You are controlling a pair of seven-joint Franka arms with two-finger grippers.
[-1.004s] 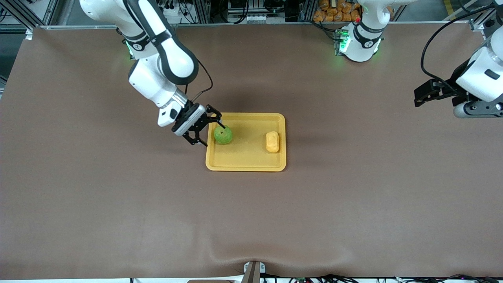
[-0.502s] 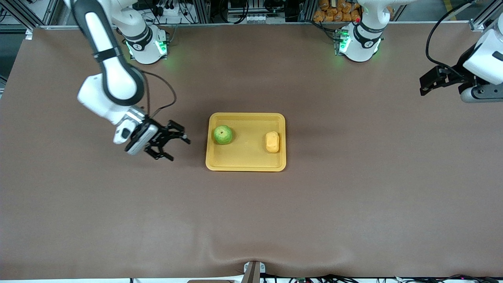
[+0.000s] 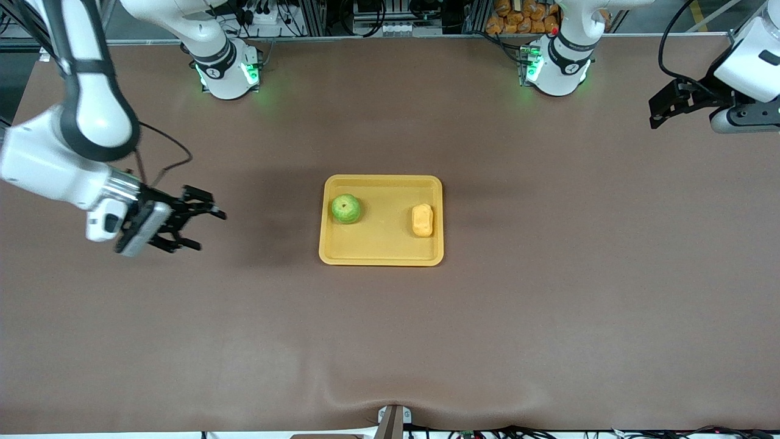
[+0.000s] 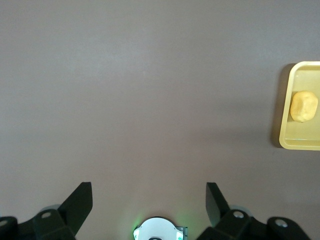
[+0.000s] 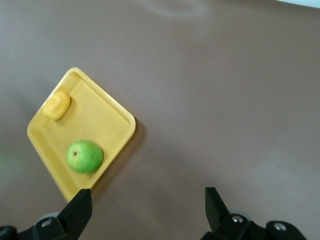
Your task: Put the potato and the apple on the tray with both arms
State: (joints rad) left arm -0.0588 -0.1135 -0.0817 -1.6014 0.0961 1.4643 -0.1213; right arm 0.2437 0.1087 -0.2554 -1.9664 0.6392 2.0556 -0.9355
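The table [image 3: 390,341] carries the tray [image 3: 381,257] at its middle. Apple [image 3: 345,208] and potato [image 3: 421,220] lie apart in it at opposite ends, so the task looks done. The right gripper [image 3: 194,227] hangs over bare table, fingers open and empty. The left gripper [image 3: 663,108], open too, waits at its end.

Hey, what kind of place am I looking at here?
Most likely a robotics lab: two white robot arms are bolted along a brown-covered table, aluminium framing and cables run along its edge, and a yellow tray holds an apple and a potato.
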